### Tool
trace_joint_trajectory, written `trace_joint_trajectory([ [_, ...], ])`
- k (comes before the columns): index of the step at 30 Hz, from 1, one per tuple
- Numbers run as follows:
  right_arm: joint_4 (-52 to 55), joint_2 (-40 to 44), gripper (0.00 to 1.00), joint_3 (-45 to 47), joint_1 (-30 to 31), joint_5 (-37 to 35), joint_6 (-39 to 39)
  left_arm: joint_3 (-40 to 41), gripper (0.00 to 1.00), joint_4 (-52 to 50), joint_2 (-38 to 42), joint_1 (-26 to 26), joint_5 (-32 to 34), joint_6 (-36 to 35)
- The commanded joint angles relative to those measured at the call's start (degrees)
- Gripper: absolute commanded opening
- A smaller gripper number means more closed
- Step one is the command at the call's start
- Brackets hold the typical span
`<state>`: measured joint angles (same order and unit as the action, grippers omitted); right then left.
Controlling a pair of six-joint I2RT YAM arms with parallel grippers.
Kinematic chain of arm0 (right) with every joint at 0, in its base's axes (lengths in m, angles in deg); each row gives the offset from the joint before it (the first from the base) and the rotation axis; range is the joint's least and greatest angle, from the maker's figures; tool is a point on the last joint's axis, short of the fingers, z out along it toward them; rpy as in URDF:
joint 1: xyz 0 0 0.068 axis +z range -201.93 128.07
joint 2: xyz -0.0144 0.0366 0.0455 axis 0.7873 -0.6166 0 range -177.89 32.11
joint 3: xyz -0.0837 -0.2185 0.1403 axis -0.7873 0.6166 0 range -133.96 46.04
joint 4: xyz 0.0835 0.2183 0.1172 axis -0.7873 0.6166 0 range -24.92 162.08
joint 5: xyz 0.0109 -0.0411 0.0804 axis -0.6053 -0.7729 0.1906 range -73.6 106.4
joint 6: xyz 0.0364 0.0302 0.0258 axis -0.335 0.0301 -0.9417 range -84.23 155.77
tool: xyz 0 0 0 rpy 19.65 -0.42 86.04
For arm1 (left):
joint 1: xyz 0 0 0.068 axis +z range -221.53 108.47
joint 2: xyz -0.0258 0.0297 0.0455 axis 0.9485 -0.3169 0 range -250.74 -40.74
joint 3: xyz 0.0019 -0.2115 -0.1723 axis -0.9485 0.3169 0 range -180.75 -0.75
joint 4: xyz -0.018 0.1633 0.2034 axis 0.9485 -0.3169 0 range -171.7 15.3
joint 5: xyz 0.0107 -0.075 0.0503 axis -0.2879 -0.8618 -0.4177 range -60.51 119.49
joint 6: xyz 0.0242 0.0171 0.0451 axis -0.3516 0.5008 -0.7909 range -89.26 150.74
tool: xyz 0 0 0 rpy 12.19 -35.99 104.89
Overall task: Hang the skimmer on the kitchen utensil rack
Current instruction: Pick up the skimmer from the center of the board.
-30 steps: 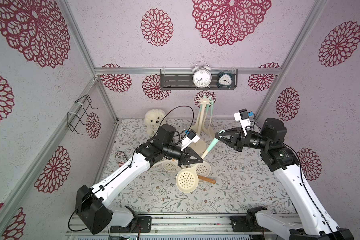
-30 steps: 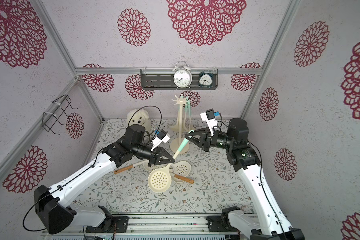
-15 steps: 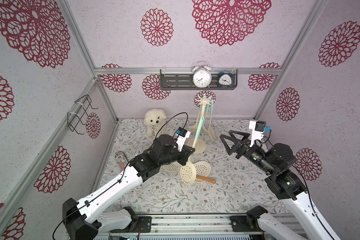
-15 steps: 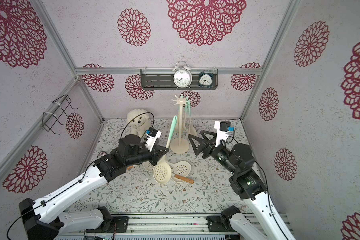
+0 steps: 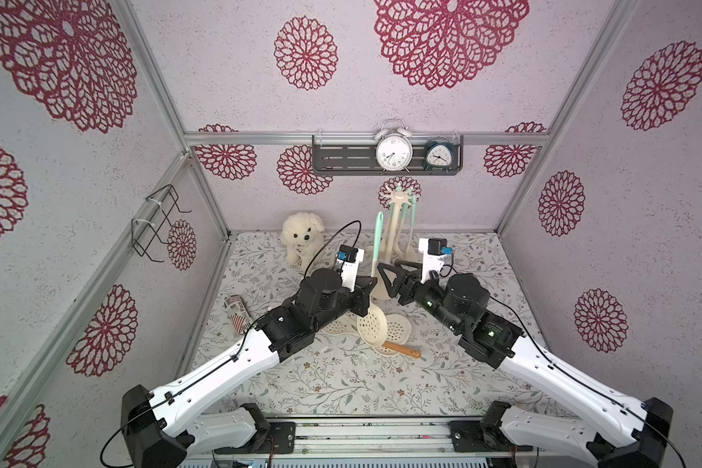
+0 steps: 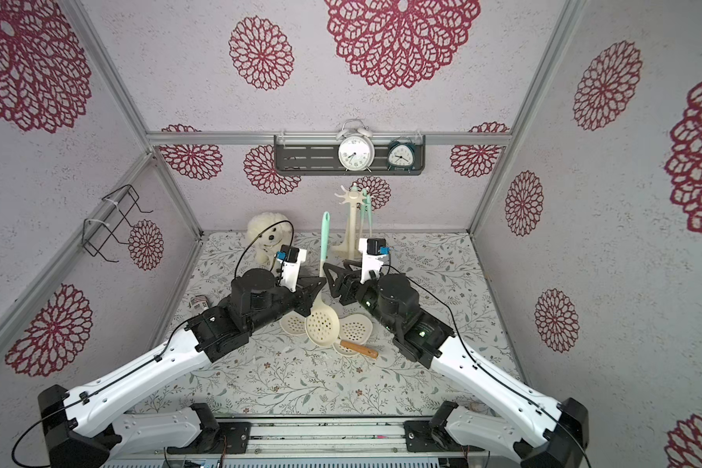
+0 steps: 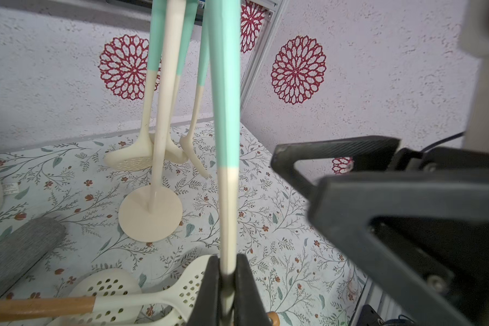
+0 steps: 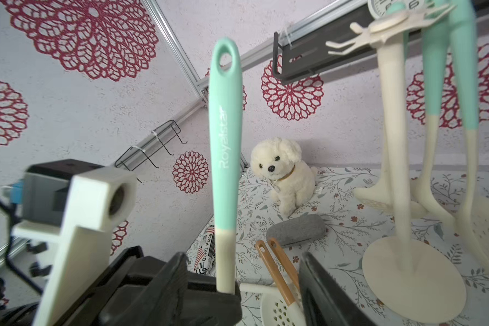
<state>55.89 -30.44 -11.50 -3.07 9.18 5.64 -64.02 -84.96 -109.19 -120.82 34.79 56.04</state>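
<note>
The left hand (image 7: 227,268) is clamped tight on the cream neck of the skimmer (image 5: 377,239). It holds the skimmer upright above the surface (image 5: 341,385), mint handle up and perforated bowl down over other slotted spoons (image 5: 396,326) lying there. In both top views the right hand (image 5: 388,272) stands spread wide at the skimmer's 3 o'clock, just beside it, holding nothing. The utensil rack (image 5: 394,227) stands at 1 o'clock of the handle, near the back wall, with utensils hanging on it.
</note>
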Motion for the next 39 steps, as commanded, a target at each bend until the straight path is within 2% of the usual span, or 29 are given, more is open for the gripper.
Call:
trace_joint_trajectory([
  [1, -5.9, -0.5, 0.63, -3.3, 0.2, 1.0, -0.9, 0.1, 0.00, 3.4, -0.5, -0.8, 0.6, 0.6],
  [5, -6.3, -2.5, 0.59, -4.2, 0.1, 1.5, -1.0, 0.1, 0.00, 3.8, -0.9, -1.1, 0.4, 0.7],
  [16, -6.3, -6.2, 0.39, -6.4, -1.4, 2.8, -0.6, 0.3, 0.00, 4.5, -1.2, -2.0, 0.9, 1.1],
  [20, -6.9, -6.0, 0.27, -5.3, -1.5, 3.3, -0.5, 0.5, 0.00, 4.5, -1.2, -2.0, 1.6, 1.6],
  [25, -6.5, -4.3, 0.03, -2.6, -1.8, 2.0, 1.6, 0.8, 0.00, 4.5, -1.0, -2.0, 2.7, 2.5],
  [26, -6.4, -3.5, 0.00, -1.7, -2.0, 1.8, 1.7, 0.9, 0.04, 4.3, -1.0, -2.0, 2.9, 2.9],
  [30, -3.3, 0.8, 0.00, 1.3, -4.0, 0.6, 3.1, 1.4, 0.47, 3.3, 0.7, -2.1, 2.8, 4.0],
  [33, 0.7, 6.0, 0.00, 4.4, -6.0, -1.0, 6.0, 1.9, 0.76, 1.9, 3.1, -2.1, 3.5, 4.7],
  [35, 4.2, 9.8, 0.00, 6.2, -8.0, -1.7, 7.8, 2.3, 0.85, 0.8, 4.7, -2.1, 5.2, 4.7],
  [39, 12.5, 14.7, 0.00, 7.4, -14.5, 3.8, 12.7, 0.7, 0.88, -3.7, 5.9, -1.9, 7.5, 3.4],
])
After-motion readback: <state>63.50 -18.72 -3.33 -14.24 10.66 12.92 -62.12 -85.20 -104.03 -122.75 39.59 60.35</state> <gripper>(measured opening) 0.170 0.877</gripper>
